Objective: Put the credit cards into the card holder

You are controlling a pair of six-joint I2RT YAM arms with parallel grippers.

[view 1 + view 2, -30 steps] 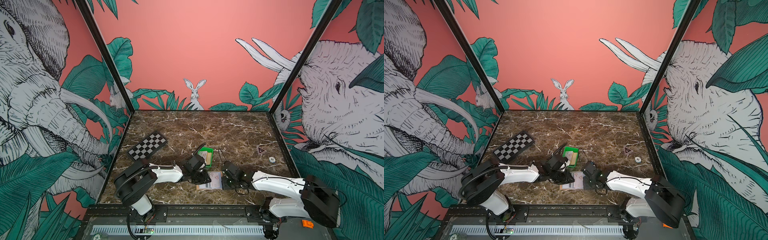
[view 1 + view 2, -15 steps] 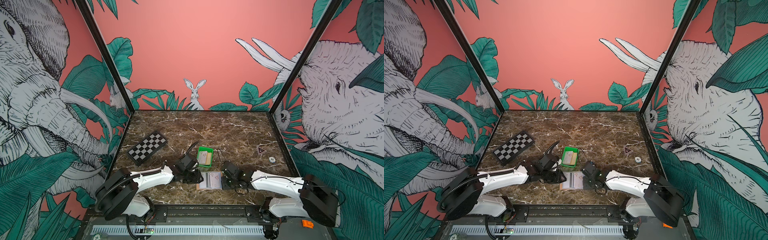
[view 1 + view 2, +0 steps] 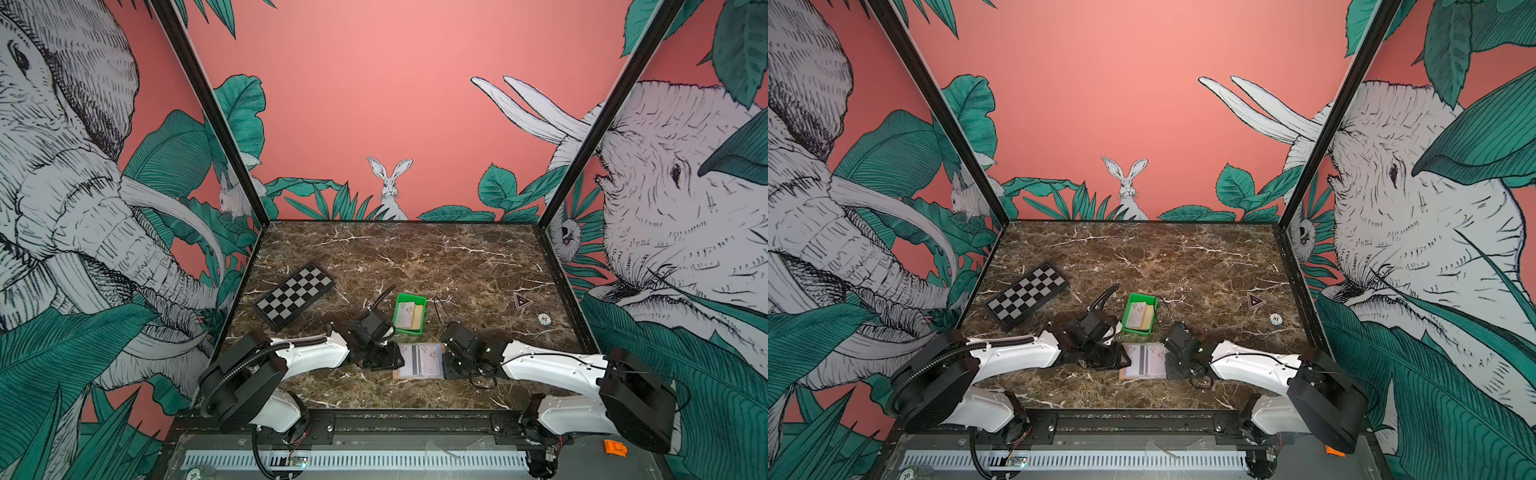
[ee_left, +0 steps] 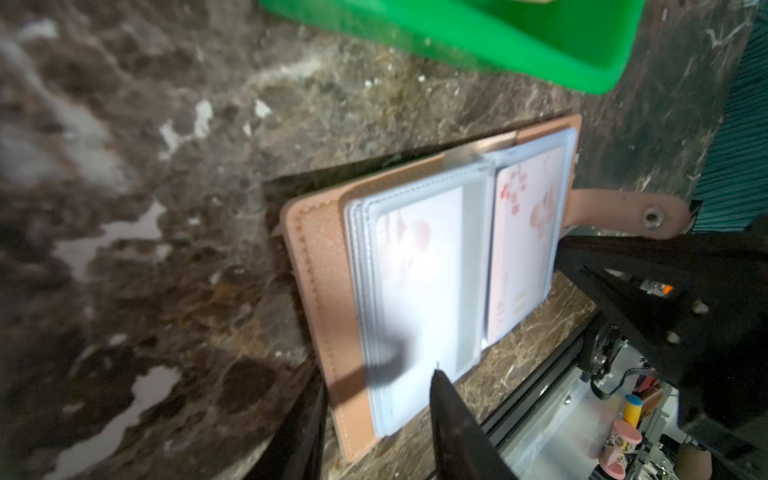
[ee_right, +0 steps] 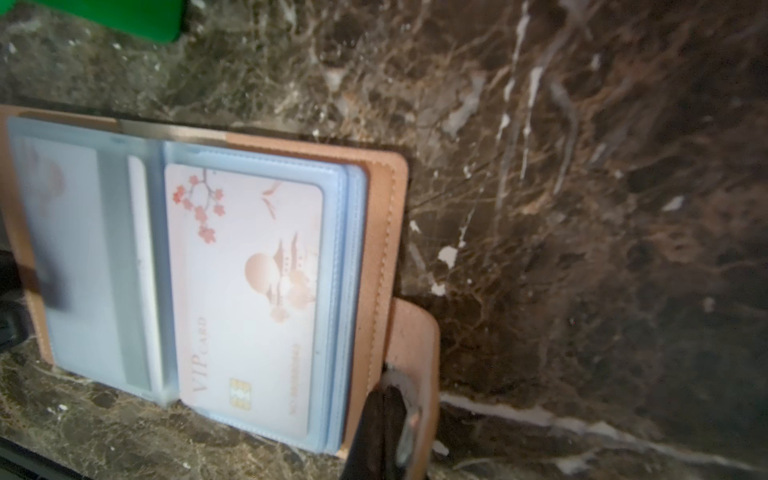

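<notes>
Your left gripper (image 4: 374,399) is sitting open over the card holder (image 4: 320,266). Your right gripper (image 5: 384,419) is pinching its tab. More credit cards (image 3: 409,314) are waiting just behind, nearer your left arm.

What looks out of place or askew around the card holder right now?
Nothing stands out. The card holder lies open and flat, a card seated squarely in each facing sleeve. The right claw pins its snap tab. Remaining cards sit in the green tray.

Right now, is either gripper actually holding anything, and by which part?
The right gripper is shut on the card holder, pinching its snap tab. The left gripper is open at the holder's opposite edge, holding nothing.
</notes>
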